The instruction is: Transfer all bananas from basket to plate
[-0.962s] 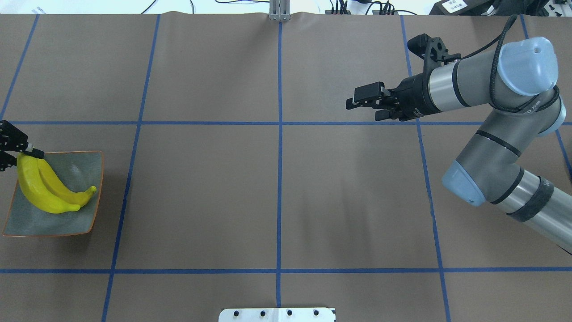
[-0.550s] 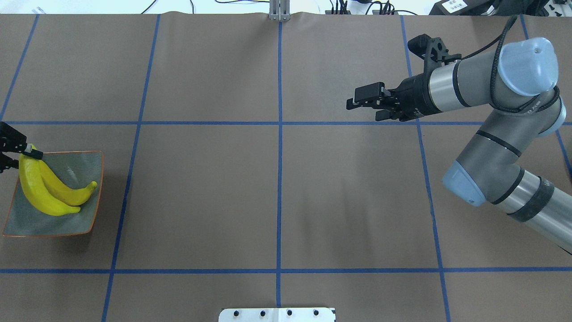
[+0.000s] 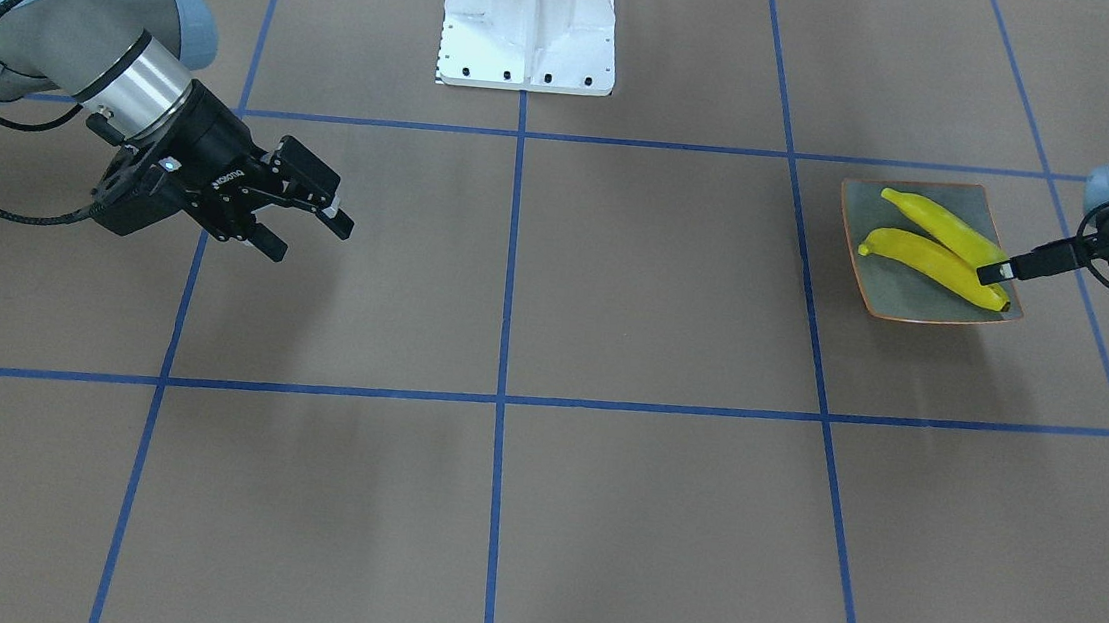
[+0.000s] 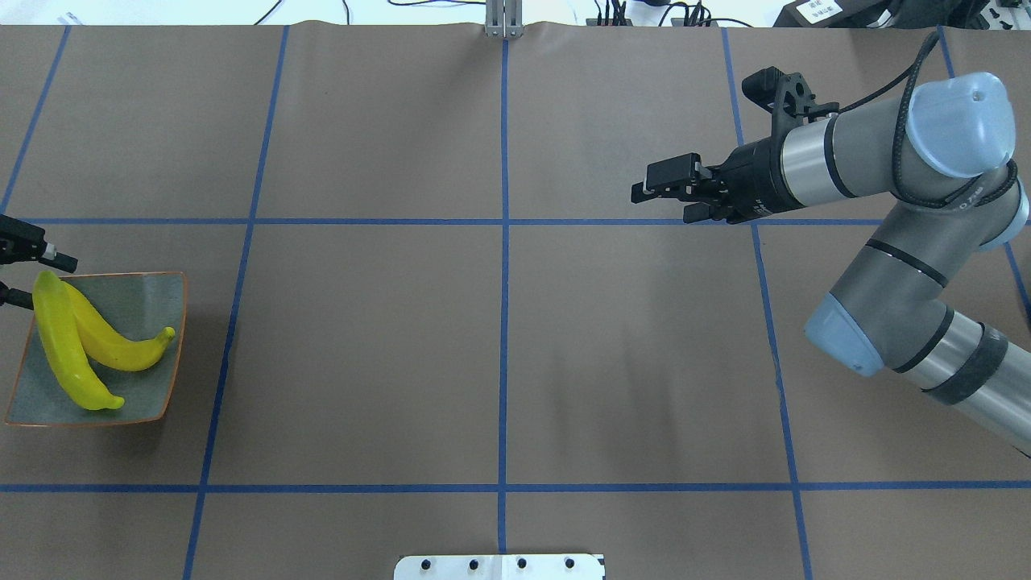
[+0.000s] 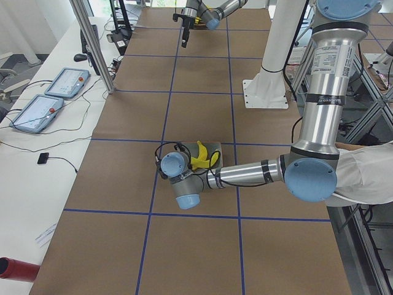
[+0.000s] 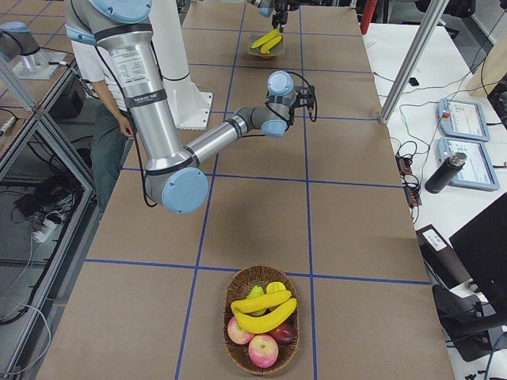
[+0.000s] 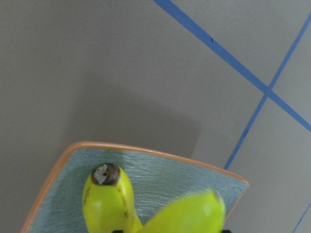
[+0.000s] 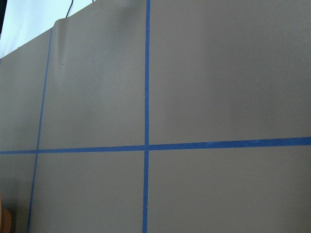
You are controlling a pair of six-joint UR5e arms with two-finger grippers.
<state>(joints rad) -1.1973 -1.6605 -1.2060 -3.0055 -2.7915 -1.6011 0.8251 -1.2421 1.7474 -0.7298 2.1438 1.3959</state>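
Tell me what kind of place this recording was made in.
Probably a robotics lab: UR5e arms over a brown table gridded with blue tape, teach pendants on a side bench.

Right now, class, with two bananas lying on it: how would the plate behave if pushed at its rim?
The plate looks shallow and wide, so it would probably slide across the table rather than tip. Its sheen suggests a rigid glazed dish, perhaps breakable. The curved bananas lie loose and may rock or shift.
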